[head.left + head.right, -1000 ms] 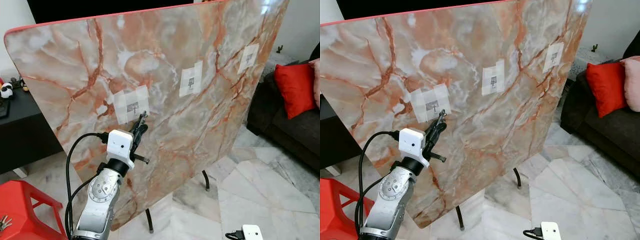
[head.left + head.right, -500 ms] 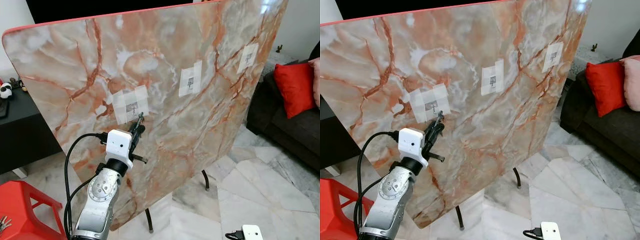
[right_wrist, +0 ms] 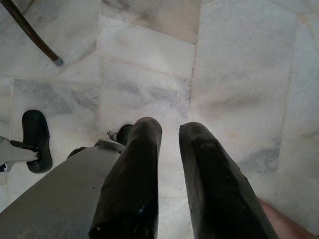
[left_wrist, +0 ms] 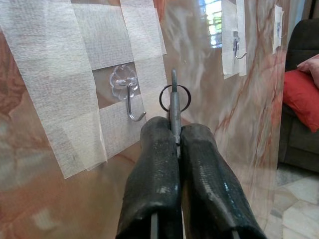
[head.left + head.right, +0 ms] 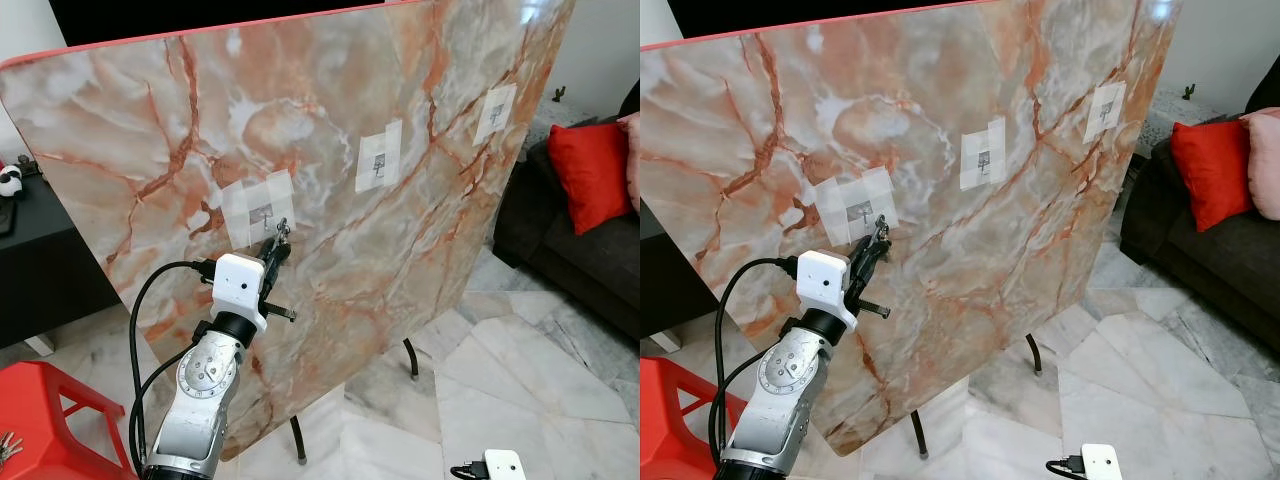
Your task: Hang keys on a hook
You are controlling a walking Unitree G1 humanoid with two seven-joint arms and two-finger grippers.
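A marbled slab [image 5: 330,130], tipped up on edge on thin black legs, stands like a wall across the scene; it carries three hooks, each fixed under a patch of white tape, so that keys can be hung at arm height. To the right, well apart, is a dark sofa [image 5: 590,250] with a red cushion [image 5: 590,175]. At the near left corner stands a red stool [image 5: 45,410], and something like a second bunch of keys lies at its left edge, though it is too small to be sure.

The left arm [image 5: 205,385] reaches up and forward to the slab's leftmost tape patch [image 5: 258,207]. Its left gripper [image 4: 174,130] is closed tight, the two black fingers pressed together on a key [image 4: 174,99], whose head stands out beyond the fingertips with the ring [image 4: 175,97] threaded near its tip. Held this way, the ring is presented open-faced toward the slab, ready to be slipped over a prong. The ring sits just to the right of the clear hook [image 4: 128,97] and about level with its curved wire, not yet over it; I judge it needs a small shift left and then a lowering.

The right gripper [image 3: 172,137] hangs idle over the marble floor [image 3: 239,74], its fingers slightly apart and holding nothing.
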